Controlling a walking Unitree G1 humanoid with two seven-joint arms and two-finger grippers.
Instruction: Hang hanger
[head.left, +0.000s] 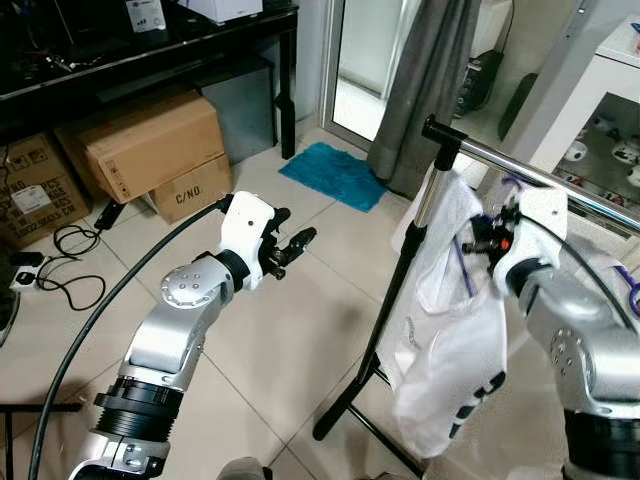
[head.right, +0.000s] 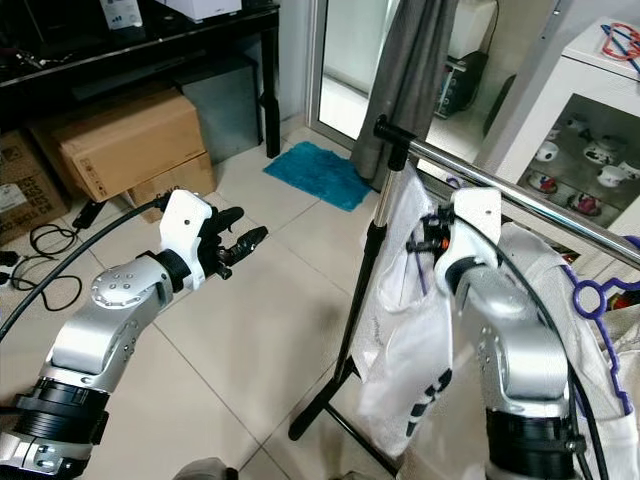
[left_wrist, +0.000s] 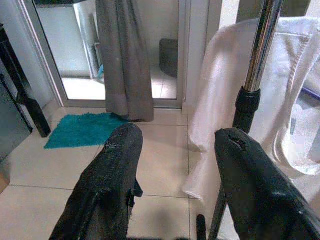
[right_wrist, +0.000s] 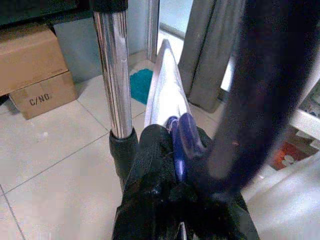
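Hanger (right_wrist: 181, 145), purple, carries a white shirt (head.left: 450, 330), clenched in right gripper (head.left: 478, 238) beside rail (head.left: 540, 170). Left gripper (head.left: 296, 250) hovers released, apart from pole (left_wrist: 252, 85); boxes (head.left: 150, 150) behind.

Hidden behind the right gripper (head.left: 488, 238) and white shirt (head.left: 450, 330): most of the purple hanger (right_wrist: 181, 145), hook still seen; blurred dark in the right wrist view, the hook (right_wrist: 260, 90); cut off rightward, the rail (head.left: 560, 180).
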